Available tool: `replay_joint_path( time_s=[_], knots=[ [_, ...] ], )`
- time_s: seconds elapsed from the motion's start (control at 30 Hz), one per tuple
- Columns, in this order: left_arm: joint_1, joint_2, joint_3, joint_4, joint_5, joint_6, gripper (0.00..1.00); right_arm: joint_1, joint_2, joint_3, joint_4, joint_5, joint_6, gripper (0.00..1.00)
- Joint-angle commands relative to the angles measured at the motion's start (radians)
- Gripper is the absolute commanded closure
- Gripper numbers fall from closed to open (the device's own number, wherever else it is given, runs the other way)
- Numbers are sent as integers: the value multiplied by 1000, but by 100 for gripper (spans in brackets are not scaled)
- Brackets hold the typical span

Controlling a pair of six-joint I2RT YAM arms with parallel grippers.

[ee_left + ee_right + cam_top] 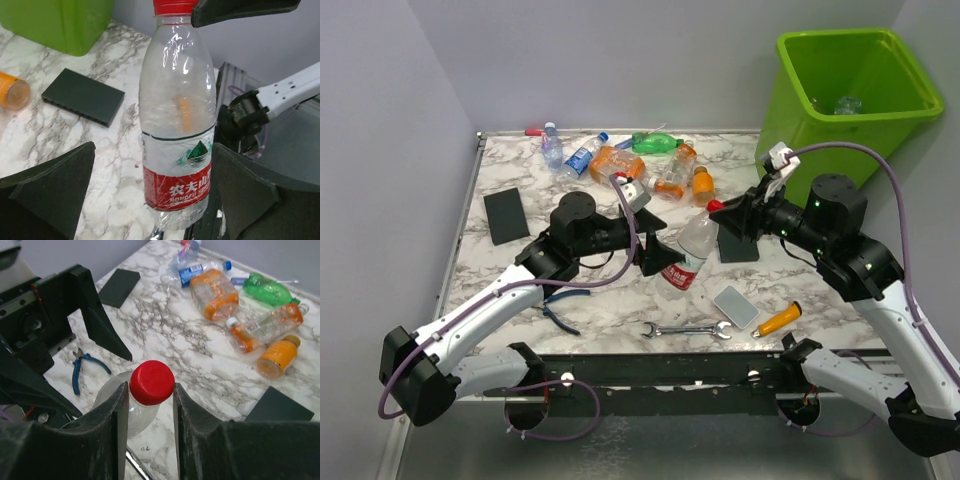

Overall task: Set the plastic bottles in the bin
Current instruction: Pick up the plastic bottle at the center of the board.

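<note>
A clear red-labelled bottle [175, 100] is gripped at its red cap [151, 382] by the right tool [149, 396]; the left tool [658, 240] is spread wide open on either side of it, not touching.

Bright, even light from above, shadows soft and faint. White glare streaking the clear bottle [176, 55]. Near foreground slightly blurred in both wrist views.
</note>
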Motion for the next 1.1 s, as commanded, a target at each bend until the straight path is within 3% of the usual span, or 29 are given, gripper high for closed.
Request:
replay_joint_path(
  time_s=[0.0, 0.33, 0.63, 0.73, 0.83, 0.87, 0.9, 0.97, 1.0, 1.07],
  knots=[
    [7, 41, -12, 188, 139, -169, 1, 7, -14, -7, 109, 13, -19, 100],
    [7, 68, -60, 268, 217, -210, 1, 7, 17, -7, 189, -44, 18, 100],
    [3, 76, -110, 245, 129, -142, 2, 7, 51, 28, 242, -141, 82, 100],
    [3, 63, -123, 247, 95, -122, 11, 7, 51, 26, 240, -134, 84, 100],
    [3, 53, -140, 259, 73, -111, 36, 7, 56, 34, 227, -124, 98, 100],
    [3, 48, -147, 268, 60, -113, 46, 7, 58, 38, 220, -123, 109, 96],
    [3, 45, -155, 285, 48, -115, 53, 7, 60, 42, 217, -124, 123, 85],
    [3, 34, -177, 325, 11, -127, 59, 7, 56, 42, 219, -121, 158, 50],
    [4, 28, -189, 354, -5, -133, 61, 7, 48, 38, 229, -117, 179, 37],
    [2, 14, -218, 438, -32, -145, 65, 7, 20, 11, 276, -99, 255, 21]
  ],
)
